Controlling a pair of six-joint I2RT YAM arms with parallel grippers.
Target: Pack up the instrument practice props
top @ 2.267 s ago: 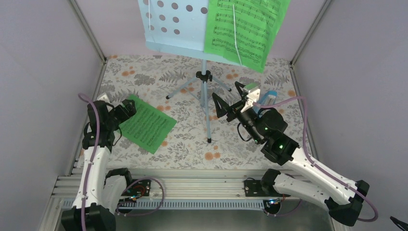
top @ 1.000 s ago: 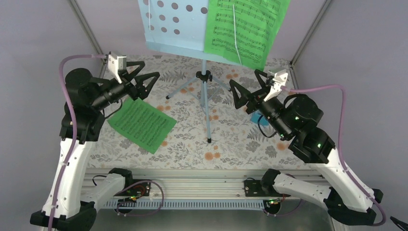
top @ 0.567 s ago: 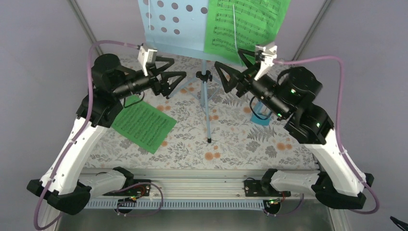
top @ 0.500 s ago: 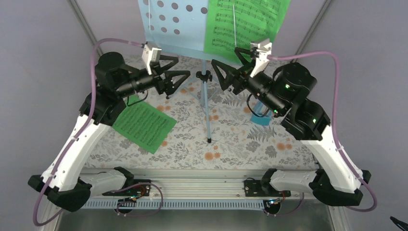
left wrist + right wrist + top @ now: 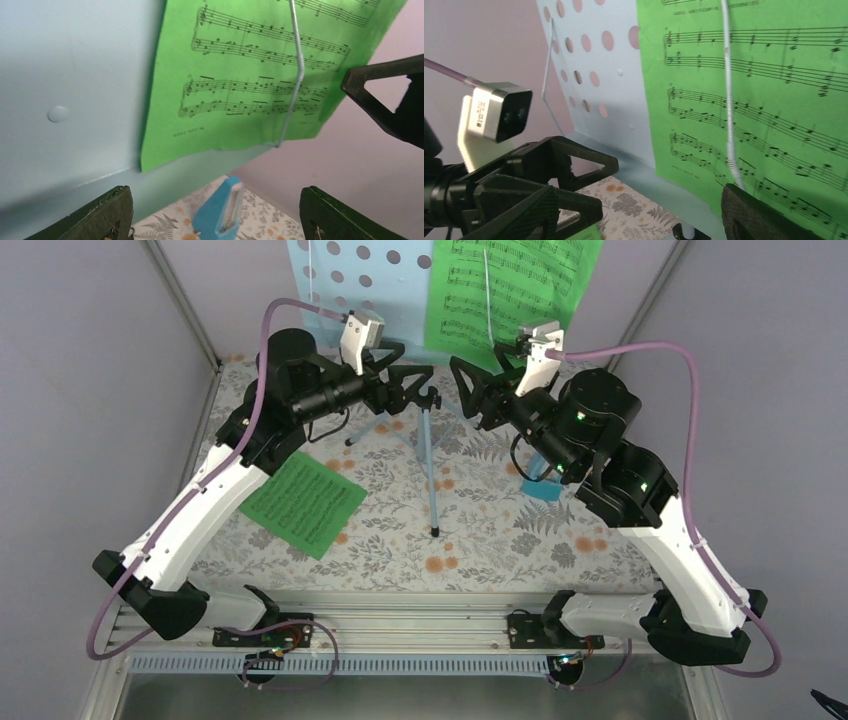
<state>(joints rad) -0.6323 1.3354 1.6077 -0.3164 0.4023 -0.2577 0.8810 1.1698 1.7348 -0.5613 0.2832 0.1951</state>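
The pale blue music stand (image 5: 360, 280) rises at the back on a thin pole (image 5: 428, 470). One green sheet-music page (image 5: 510, 290) lies on its hole-punched desk (image 5: 609, 90) under a wire retainer (image 5: 295, 75). A second green page (image 5: 303, 502) lies flat on the table at the left. The blue metronome (image 5: 220, 210) stands at the right, partly hidden by my right arm in the top view. My left gripper (image 5: 415, 375) and right gripper (image 5: 485, 375) hang open and empty just below the desk's lower lip, facing each other on either side of the pole.
A floral cloth (image 5: 480, 540) covers the table. Lilac walls and metal corner posts (image 5: 185, 300) close in both sides and the back. The stand's tripod legs (image 5: 375, 425) spread under my left gripper. A metal rail (image 5: 400, 625) runs along the near edge.
Both arms have lifted, the left one also swinging inward, up to the lower edge of the stand's desk. Pages, stand and metronome have not moved.
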